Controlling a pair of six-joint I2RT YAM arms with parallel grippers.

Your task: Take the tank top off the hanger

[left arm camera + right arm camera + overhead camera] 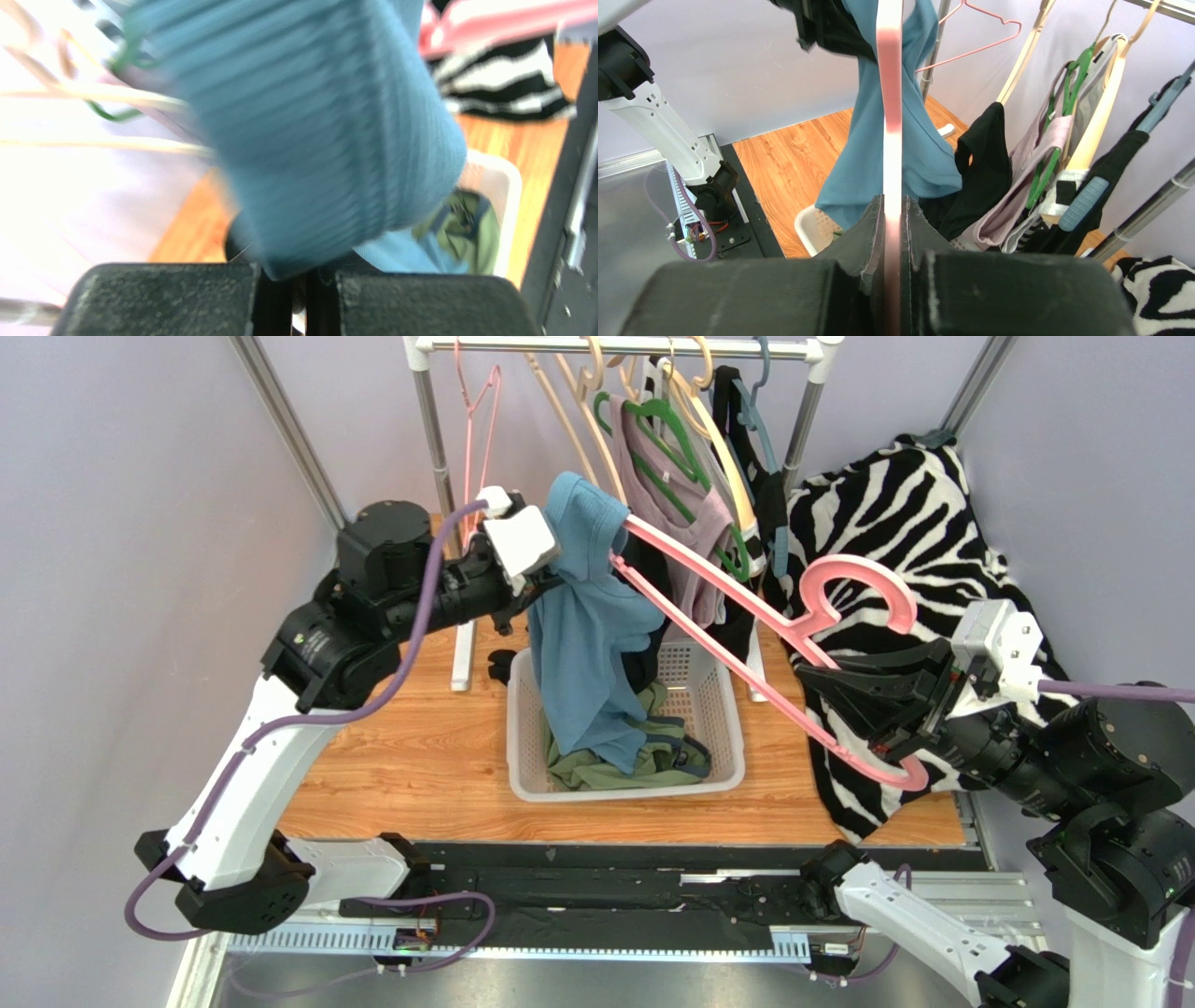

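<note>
Pink plastic is clamped in our right gripper [859, 711], the hanger [842, 567] reaching away toward the rail. Farther out, the blue tank top [589, 644] drapes from its far end above the basket [522, 742], pinched by our left gripper [544, 571]. We should steady the hanger and draw the fabric off along its arm.

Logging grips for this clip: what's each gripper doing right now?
Left gripper: closed on the tank top.
Right gripper: closed on the hanger.

basket [526, 756] under tank top [582, 616]; hung garments [676, 504] crowd behind
</note>
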